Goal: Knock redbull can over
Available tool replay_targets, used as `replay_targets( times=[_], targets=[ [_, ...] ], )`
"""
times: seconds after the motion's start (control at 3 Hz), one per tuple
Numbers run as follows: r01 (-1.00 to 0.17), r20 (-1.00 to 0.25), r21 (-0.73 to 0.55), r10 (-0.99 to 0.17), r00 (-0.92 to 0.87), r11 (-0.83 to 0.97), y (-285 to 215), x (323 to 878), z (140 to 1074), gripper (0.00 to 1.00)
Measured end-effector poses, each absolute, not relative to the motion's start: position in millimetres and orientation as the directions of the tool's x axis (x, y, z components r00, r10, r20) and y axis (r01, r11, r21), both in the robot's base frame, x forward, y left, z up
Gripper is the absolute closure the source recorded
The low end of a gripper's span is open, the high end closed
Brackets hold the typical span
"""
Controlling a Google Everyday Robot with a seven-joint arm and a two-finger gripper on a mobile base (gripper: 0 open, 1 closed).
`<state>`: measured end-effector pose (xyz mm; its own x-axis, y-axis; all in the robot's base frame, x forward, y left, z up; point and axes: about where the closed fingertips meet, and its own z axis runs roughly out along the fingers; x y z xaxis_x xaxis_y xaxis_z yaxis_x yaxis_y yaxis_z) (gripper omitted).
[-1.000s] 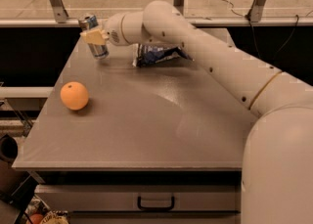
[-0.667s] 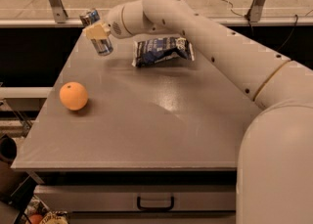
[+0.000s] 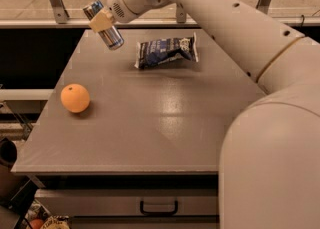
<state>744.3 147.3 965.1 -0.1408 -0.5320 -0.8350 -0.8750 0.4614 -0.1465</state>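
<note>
The redbull can (image 3: 112, 37) is a slim silver-and-blue can, held tilted in the air above the table's far left corner, with its top leaning up and to the left. My gripper (image 3: 102, 21) with tan fingers is shut around the can's upper half. The white arm reaches in from the right across the back of the table. The can's base hangs clear of the grey table (image 3: 150, 123).
An orange (image 3: 75, 98) sits near the table's left edge. A dark blue-and-white snack bag (image 3: 166, 51) lies at the back middle, right of the can. A drawer handle (image 3: 158, 208) is below the front edge. Railing posts stand behind the table.
The can has gone a little higher and tilted further in my gripper, moved slightly right. The orange and bag have not moved.
</note>
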Motion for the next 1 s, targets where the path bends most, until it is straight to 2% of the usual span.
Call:
replay_targets(
  times=[0.33, 1.0],
  targets=[
    [-0.898, -0.763, -0.126, -0.619, -0.183, 0.421, 154.5, 739.1, 947.7, 1.00],
    [-0.928, -0.658, -0.032, -0.707, -0.260, 0.372, 164.4, 723.7, 890.2, 1.00]
  ],
)
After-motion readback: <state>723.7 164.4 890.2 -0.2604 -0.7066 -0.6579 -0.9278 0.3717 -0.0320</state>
